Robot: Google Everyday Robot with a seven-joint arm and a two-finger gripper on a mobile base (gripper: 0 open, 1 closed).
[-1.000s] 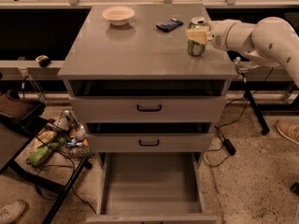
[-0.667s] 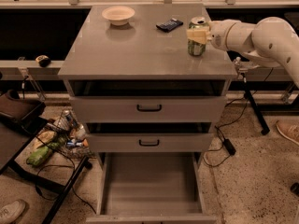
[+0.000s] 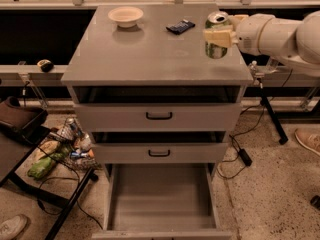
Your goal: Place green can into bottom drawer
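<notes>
The green can [image 3: 216, 35] with a silver top is held upright near the right edge of the grey cabinet top [image 3: 145, 54]. My gripper [image 3: 218, 34] reaches in from the right and its cream fingers [image 3: 218, 36] are closed around the can's side. The can is slightly lifted off the surface. The bottom drawer [image 3: 159, 196] is pulled fully open at floor level, showing a bare grey tray. It lies well below and to the left of the can.
A cream bowl [image 3: 125, 16] and a small dark object [image 3: 180, 26] sit at the back of the cabinet top. The two upper drawers with black handles [image 3: 159, 116] are slightly open. A cluttered side table [image 3: 55, 149] stands at the left; cables and a stand leg lie at the right.
The gripper has closed on the can and lifted it from its spot on the cabinet top.
</notes>
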